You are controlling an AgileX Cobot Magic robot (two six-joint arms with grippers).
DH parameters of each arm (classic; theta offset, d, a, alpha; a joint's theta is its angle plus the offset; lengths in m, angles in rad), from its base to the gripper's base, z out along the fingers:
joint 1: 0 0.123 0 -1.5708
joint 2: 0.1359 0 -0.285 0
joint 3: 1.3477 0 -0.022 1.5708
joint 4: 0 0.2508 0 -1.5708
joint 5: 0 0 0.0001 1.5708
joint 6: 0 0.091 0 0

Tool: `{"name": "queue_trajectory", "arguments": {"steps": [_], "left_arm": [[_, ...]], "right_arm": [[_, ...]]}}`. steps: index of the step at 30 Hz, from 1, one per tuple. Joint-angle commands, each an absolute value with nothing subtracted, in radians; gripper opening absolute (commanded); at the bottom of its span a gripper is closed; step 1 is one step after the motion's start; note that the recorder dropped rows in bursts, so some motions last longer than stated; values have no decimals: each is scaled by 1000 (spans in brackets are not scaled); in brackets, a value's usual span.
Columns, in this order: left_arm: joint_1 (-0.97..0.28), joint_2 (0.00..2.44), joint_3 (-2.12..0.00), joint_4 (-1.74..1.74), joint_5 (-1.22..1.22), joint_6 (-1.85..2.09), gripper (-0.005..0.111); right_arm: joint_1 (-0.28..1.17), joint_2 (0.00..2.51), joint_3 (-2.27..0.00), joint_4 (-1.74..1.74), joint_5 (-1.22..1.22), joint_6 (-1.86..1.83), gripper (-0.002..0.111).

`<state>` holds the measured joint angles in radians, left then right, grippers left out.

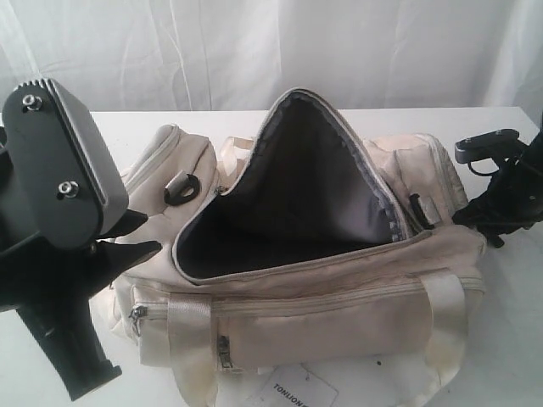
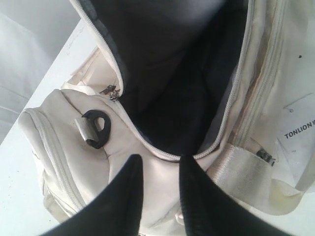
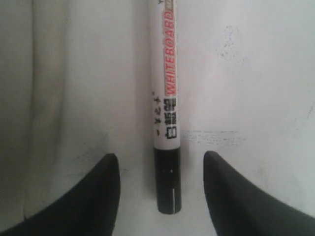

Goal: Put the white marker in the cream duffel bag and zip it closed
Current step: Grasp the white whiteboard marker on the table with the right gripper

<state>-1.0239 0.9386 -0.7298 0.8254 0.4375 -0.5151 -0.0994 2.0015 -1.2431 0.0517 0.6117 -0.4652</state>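
The cream duffel bag (image 1: 339,314) lies across the white table with its top zipper undone and its dark lining gaping. My left gripper (image 1: 144,233) is at the bag's left end. In the left wrist view its fingers (image 2: 161,164) stand apart over cream fabric just short of the zipper's end, holding nothing. The white marker (image 3: 166,98) lies flat on the table, its black cap between the tips of my right gripper (image 3: 161,162), which is open and clear of it on both sides. In the exterior view the bag's right end hides the marker, and the right arm (image 1: 509,191) sits beyond that end.
A white paper tag printed TONLION (image 1: 293,392) lies in front of the bag. A black clip (image 1: 180,188) sits on the left end pocket. A grey zipper pull (image 2: 113,92) rests near the left end of the opening. White curtains hang behind the table.
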Motion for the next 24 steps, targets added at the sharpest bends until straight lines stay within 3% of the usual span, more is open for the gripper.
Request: {"name": "queue_trajectory", "arguments": {"steps": [1, 4, 17, 24], "left_arm": [[-1029, 930, -736, 823, 450, -525, 32], [-1029, 930, -736, 823, 450, -525, 32], [-1029, 930, -736, 823, 450, -525, 32], [-1029, 930, -736, 823, 445, -525, 32]], "right_arm": [[-111, 2013, -1247, 47, 598, -490, 43], [-111, 2016, -1247, 49, 598, -490, 35], [-111, 2046, -1247, 49, 636, -490, 26], [-111, 1988, -1247, 49, 615, -468, 0]]}}
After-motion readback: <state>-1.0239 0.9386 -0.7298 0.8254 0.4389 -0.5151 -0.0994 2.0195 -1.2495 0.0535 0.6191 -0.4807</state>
